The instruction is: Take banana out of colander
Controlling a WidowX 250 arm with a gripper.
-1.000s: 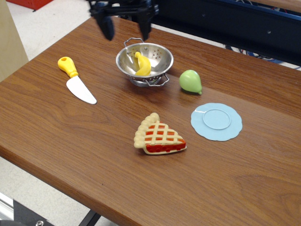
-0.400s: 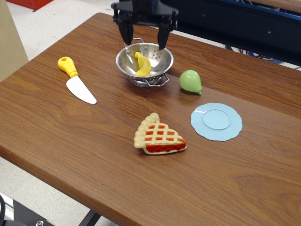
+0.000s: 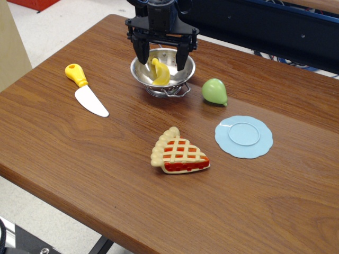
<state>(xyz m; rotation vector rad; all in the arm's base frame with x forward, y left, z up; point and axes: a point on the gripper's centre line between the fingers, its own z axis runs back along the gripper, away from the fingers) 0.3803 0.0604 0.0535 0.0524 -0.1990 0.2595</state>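
The yellow banana [image 3: 160, 73] lies inside the shiny steel colander [image 3: 180, 77] at the back middle of the table. My black gripper [image 3: 161, 58] hangs over the colander, open. One finger [image 3: 142, 52] is at the left side of the bowl and the other finger is at the right, with the banana between and just below them. The fingers do not touch the banana as far as I can tell.
A green pear [image 3: 214, 91] sits right of the colander. A light-blue plate [image 3: 243, 136] lies front right. A pie slice [image 3: 178, 153] lies in the middle. A yellow-handled knife [image 3: 86, 91] lies at the left. The table's front edge [image 3: 79, 211] is near.
My gripper has moved right and down from above the table's back edge to over the colander, its fingers now straddling the banana. The objects have not moved.
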